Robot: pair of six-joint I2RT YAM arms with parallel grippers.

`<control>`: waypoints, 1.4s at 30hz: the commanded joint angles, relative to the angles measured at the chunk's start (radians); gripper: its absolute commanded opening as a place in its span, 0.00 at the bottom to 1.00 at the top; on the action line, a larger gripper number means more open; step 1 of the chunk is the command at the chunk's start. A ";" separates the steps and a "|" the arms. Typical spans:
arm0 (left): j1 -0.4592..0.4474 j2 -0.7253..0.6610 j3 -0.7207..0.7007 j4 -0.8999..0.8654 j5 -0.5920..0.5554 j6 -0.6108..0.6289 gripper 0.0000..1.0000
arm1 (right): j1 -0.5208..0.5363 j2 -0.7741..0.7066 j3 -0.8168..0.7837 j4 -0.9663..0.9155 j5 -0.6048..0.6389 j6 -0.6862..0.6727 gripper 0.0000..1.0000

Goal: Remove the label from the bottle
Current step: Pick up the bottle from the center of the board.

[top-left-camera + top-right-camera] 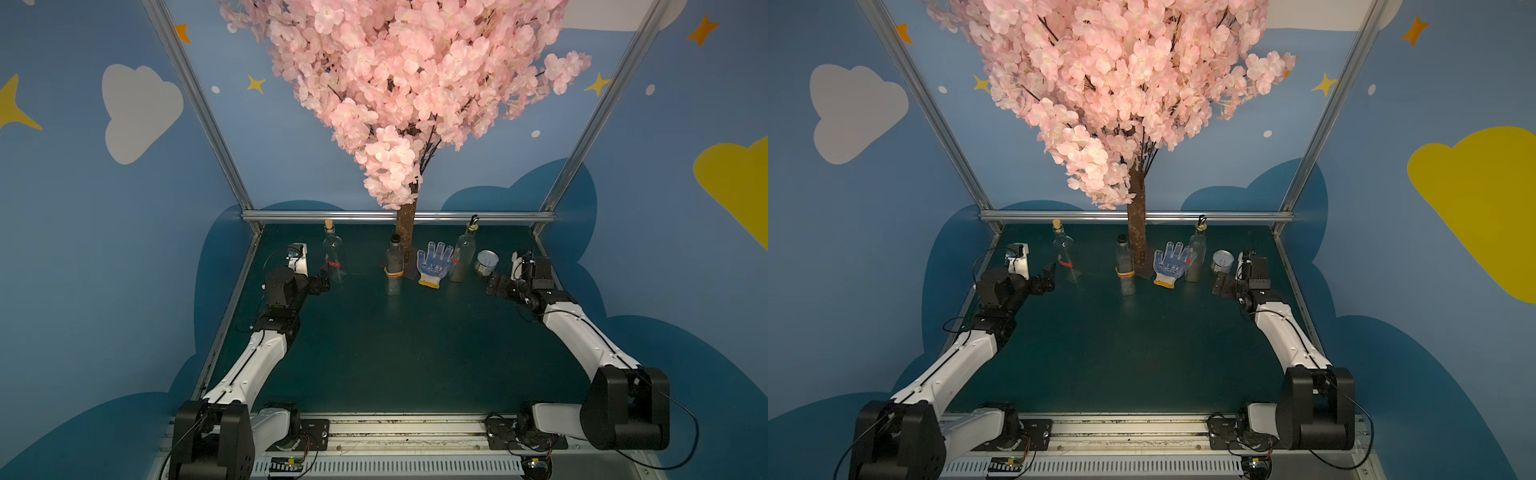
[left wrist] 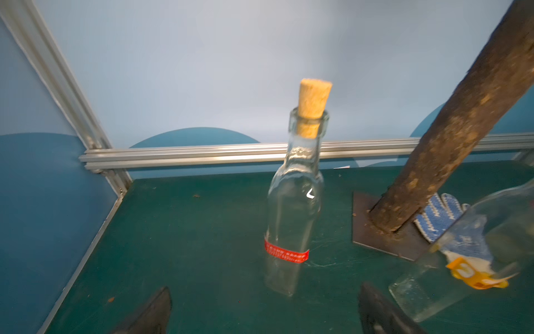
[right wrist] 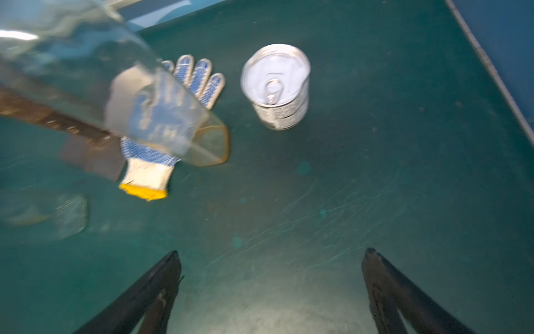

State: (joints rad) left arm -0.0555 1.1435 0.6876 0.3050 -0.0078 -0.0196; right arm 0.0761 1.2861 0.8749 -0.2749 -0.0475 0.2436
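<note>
- Red label [image 2: 286, 252] is still wrapped around the corked bottle [image 2: 294, 202], which stands upright at the table's [image 1: 395, 353] back left.
- Left gripper [image 2: 264, 289], jaws apart, faces it; right gripper [image 3: 271, 251] gapes, empty.
- All peeling remains.

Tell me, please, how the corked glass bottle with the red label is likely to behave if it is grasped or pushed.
The corked glass bottle is tall, narrow and looks empty, so a push near its neck would probably tip it. Its smooth clear glass is likely rigid, slippery and breakable. Its seemingly flat-sided body probably would not roll far.
</note>
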 commanded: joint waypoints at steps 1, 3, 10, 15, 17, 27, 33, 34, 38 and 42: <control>-0.004 0.004 0.109 -0.113 0.126 -0.004 1.00 | 0.025 -0.088 -0.047 -0.037 -0.148 0.018 0.97; -0.003 0.021 0.147 -0.106 0.156 -0.005 1.00 | 0.046 -0.139 -0.082 -0.022 -0.167 0.026 0.97; -0.002 0.129 0.250 -0.011 0.218 0.027 1.00 | 0.126 -0.268 -0.106 -0.048 -0.172 0.009 0.97; -0.001 0.237 0.334 0.018 0.235 0.046 1.00 | 0.164 -0.318 -0.096 -0.058 -0.173 0.008 0.97; -0.001 0.277 0.356 0.042 0.233 0.052 1.00 | 0.175 -0.324 -0.089 -0.064 -0.170 0.004 0.97; -0.011 0.436 0.450 0.129 0.102 0.095 1.00 | 0.201 -0.326 -0.070 -0.078 -0.162 -0.001 0.98; -0.014 0.515 0.508 0.134 0.085 0.120 0.95 | 0.211 -0.294 -0.065 -0.066 -0.174 0.000 0.97; -0.014 0.524 0.514 0.134 0.084 0.119 0.92 | 0.215 -0.288 -0.062 -0.066 -0.175 0.000 0.98; -0.014 0.544 0.533 0.134 0.068 0.103 0.79 | 0.224 -0.266 -0.053 -0.063 -0.171 0.006 0.97; -0.023 0.541 0.534 0.123 0.074 0.111 0.68 | 0.231 -0.254 -0.049 -0.060 -0.166 0.008 0.97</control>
State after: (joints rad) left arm -0.0708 1.6878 1.1995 0.4122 0.0711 0.0830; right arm 0.2989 1.0260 0.7872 -0.3344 -0.2104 0.2504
